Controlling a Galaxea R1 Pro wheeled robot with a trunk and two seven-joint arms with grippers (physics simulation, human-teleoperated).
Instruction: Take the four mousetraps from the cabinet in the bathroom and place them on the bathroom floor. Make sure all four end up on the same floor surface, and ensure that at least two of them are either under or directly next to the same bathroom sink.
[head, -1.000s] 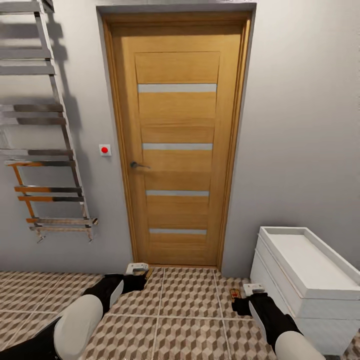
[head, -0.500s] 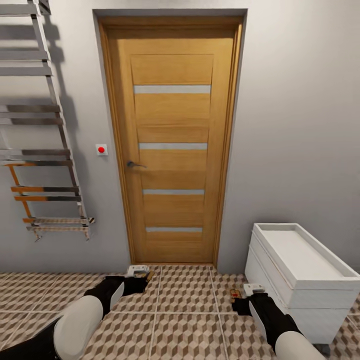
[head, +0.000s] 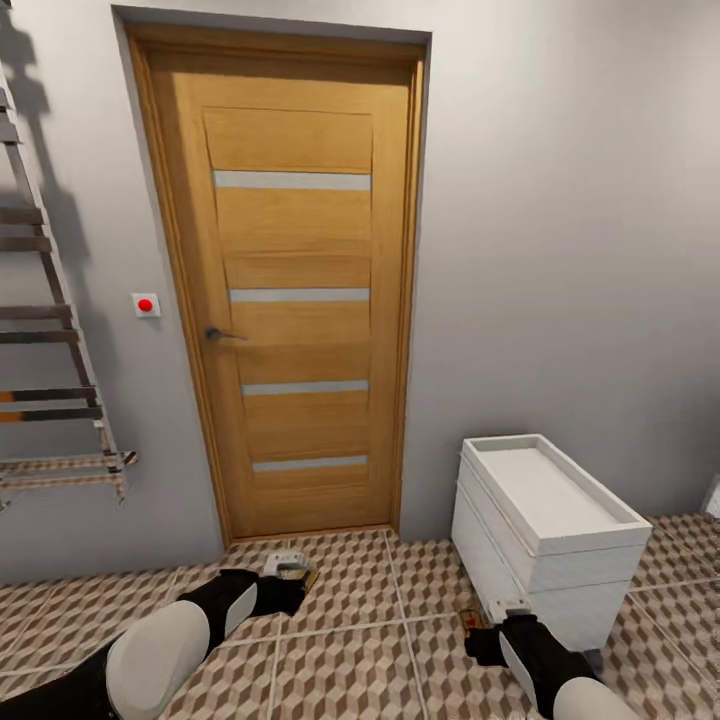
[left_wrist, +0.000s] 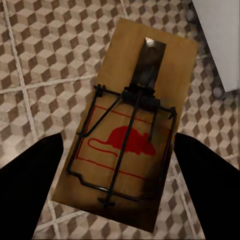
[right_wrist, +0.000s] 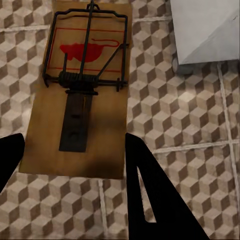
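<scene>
While both arms hang over the floor (head: 340, 660), each claw, left (left_wrist: 117, 165) and right (right_wrist: 75, 155), is clamped on a mousetrap, left one (left_wrist: 131, 125), right one (right_wrist: 80, 90), with the white cabinet (head: 545, 520) just beyond the right claw.

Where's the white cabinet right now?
In the head view the white cabinet stands low on the right against the grey wall, right of the door, just beyond the right gripper.
</scene>
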